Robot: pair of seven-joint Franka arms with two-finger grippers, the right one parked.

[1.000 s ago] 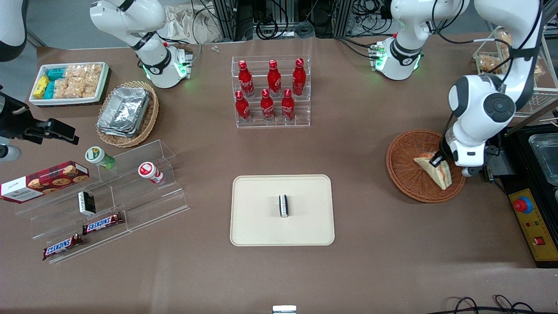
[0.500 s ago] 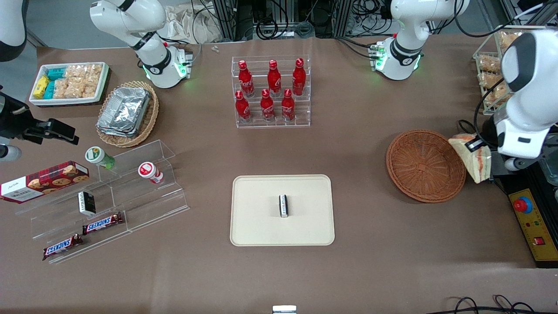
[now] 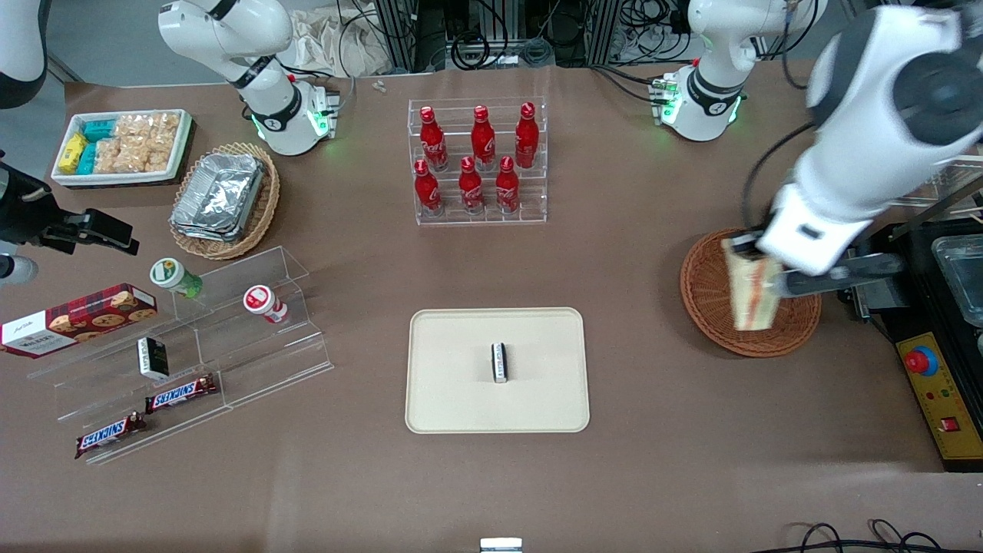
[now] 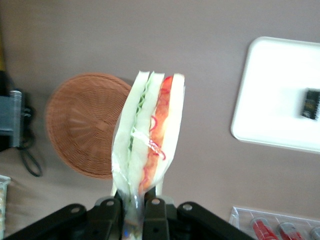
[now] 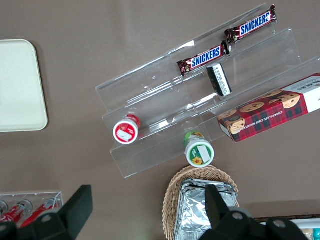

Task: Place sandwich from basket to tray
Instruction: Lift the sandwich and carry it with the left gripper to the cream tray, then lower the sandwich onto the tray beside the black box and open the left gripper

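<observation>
The left arm's gripper [image 3: 756,261] is shut on the sandwich [image 3: 751,293], a wrapped white-bread wedge with red and green filling, and holds it in the air above the reddish-brown wicker basket [image 3: 706,296]. In the left wrist view the fingers [image 4: 154,212] pinch the sandwich [image 4: 148,140] at one end, with the basket [image 4: 82,125] below it. The basket holds nothing else. The cream-beige tray [image 3: 461,399] lies on the table toward the parked arm's end from the basket, and also shows in the left wrist view [image 4: 270,105].
A small black-and-white packet [image 3: 500,362] lies in the middle of the tray. A clear rack of red bottles [image 3: 478,161] stands farther from the front camera than the tray. A black box with a red button [image 3: 929,384] sits beside the basket at the working arm's end.
The gripper lifted the sandwich out of the basket, swung it out toward the working arm's end, then brought it back above the basket, higher than before.
</observation>
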